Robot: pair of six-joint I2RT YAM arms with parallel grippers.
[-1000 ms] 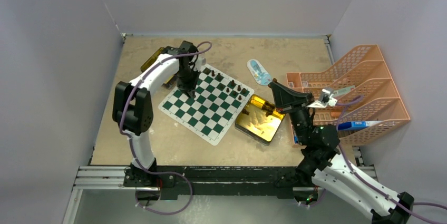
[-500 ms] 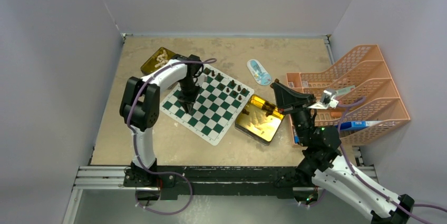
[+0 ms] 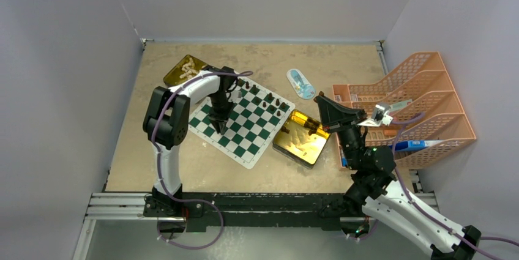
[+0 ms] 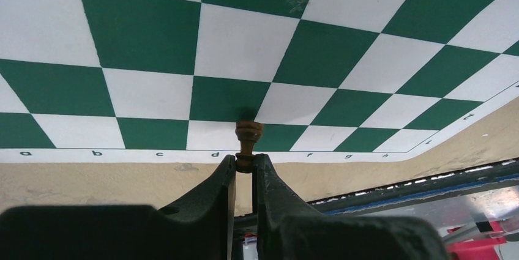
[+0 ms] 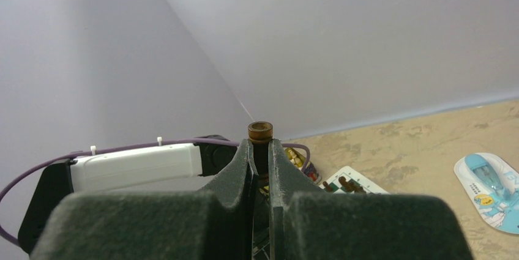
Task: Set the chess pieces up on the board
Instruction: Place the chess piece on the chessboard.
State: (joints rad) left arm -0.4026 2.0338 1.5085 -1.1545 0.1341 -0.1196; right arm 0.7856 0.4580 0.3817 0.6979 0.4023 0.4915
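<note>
- Left gripper (image 4: 245, 163): the jaws are opening to let go of a left-held piece (image 4: 248, 136), dark brown, which is between them at one end so that its knobbed part protrudes toward the board (image 4: 232, 27).
- The left-held piece is poised over the squares beside the lettered border. Whether it touches the surface cannot be told.
- Right gripper (image 5: 261, 150): the jaws are clenched on a right-held piece (image 5: 260, 130), also dark brown, of which only the round top is seen above the tips. It is carried in the air, well apart from the board.
- Handling, as judged: each figure is taken to be light, stiff and smooth-sided, with a narrow foot that is easily toppled. A grasp across the slim stem, below the head, is advised. The piece is best kept upright and let go only once the foot is seated flat.
- Dark pieces (image 3: 269, 102) are already ranked along the far edge of the board, so the set-up is judged to be partly done.
- A gold tin (image 3: 301, 139) with more dark figures is seen just beside the board's right corner. A second gold tin (image 3: 183, 69) with cream pieces (image 3: 188, 65) lies at the far left corner.
- All is borne on the tabletop (image 3: 183, 168); an orange rack (image 3: 422, 89) stands at the right.
</note>
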